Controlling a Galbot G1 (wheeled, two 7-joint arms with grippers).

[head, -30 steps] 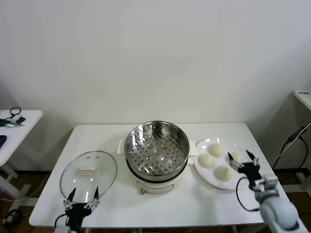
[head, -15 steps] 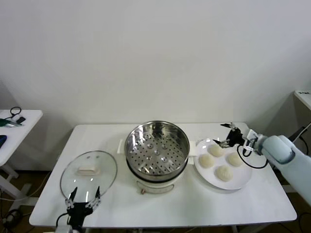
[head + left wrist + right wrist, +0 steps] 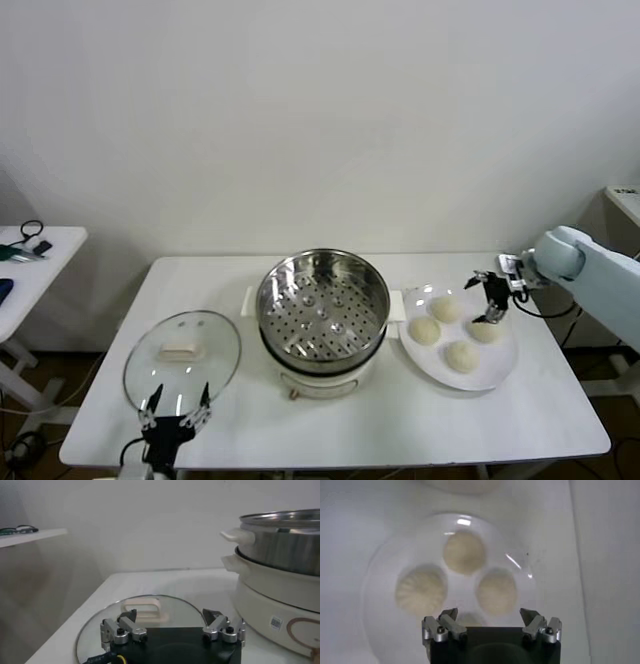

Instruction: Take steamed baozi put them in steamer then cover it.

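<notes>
Four steamed baozi are counted on a white plate at the right end of the table, just beside the steamer; in the right wrist view only three are seen whole, the fourth being largely hidden by the gripper body. The right gripper is held above the plate's far right part, over the buns, with its fingers spread wide and nothing between them. The plate's right rim lies near the table's right edge, while bare table is seen in front of it.

The steamer stands at the middle of the table, uncovered, its perforated tray bare. One cover lies flat on the table to the steamer's left, near the front left corner, its cream handle upward. The left gripper is parked at the table's front edge, just in front of the cover, its fingers wide apart and holding nothing.

A small label is seen on the steamer's white base, but its writing cannot be read.
</notes>
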